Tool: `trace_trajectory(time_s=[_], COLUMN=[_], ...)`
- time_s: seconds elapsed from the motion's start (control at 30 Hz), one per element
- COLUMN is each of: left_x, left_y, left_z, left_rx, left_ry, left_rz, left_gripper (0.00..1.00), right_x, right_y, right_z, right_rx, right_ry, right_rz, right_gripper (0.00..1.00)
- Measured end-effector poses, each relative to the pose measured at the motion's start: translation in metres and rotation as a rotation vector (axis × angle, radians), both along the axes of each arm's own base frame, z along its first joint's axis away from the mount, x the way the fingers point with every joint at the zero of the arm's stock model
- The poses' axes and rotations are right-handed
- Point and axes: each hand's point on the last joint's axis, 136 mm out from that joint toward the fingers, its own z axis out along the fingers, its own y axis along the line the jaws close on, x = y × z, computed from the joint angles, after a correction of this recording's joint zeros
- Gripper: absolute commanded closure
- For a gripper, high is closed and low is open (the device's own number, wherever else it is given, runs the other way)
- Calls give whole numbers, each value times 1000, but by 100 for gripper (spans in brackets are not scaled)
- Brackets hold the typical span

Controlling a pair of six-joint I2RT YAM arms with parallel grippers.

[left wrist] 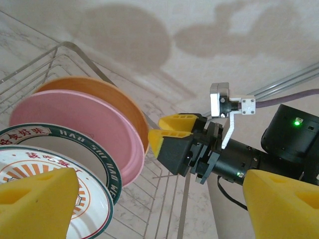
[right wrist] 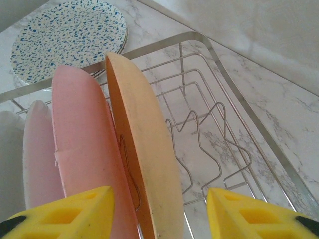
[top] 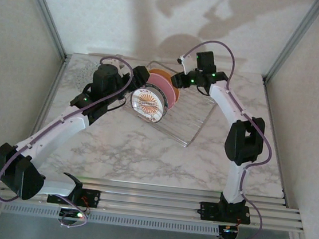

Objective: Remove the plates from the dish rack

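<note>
The silver wire dish rack point(top: 191, 120) sits mid-table with four plates on edge in it: the white emblem plate point(top: 148, 102) in front, the green-rimmed white plate and the pink plate point(top: 165, 92) behind it, and the orange plate point(top: 174, 89) at the back. My right gripper point(right wrist: 159, 214) is open, its yellow fingers straddling the orange plate point(right wrist: 144, 149) without touching it. My left gripper point(left wrist: 159, 211) is open beside the white emblem plate point(left wrist: 45, 184), whose rim lies near the left finger. Two speckled plates point(right wrist: 70, 35) lie stacked flat on the table beyond the rack.
The rack's right half point(right wrist: 219, 124) holds bare wire tines. The two grippers sit close together over the rack; the right gripper point(left wrist: 167, 133) shows in the left wrist view just past the pink plate point(left wrist: 79, 124). Walls close in the marble table point(top: 144, 152) on three sides.
</note>
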Motion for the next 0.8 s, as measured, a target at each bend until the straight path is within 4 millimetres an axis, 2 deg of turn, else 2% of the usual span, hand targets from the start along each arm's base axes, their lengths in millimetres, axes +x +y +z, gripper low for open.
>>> trace_trajectory(time_s=[0.23, 0.5, 0.8], left_x=[0, 0, 0], left_y=[0, 0, 0], left_z=[0, 0, 0], left_rx=[0, 0, -1], left_ry=[0, 1, -1], left_rz=[0, 0, 0], left_gripper=[15, 14, 15], right_x=[1, 9, 15], right_y=[3, 8, 8], right_z=[-11, -15, -19], right_rx=[-7, -5, 0], right_ry=[16, 15, 18], right_rz=[25, 40, 53], right_gripper=[46, 55, 56])
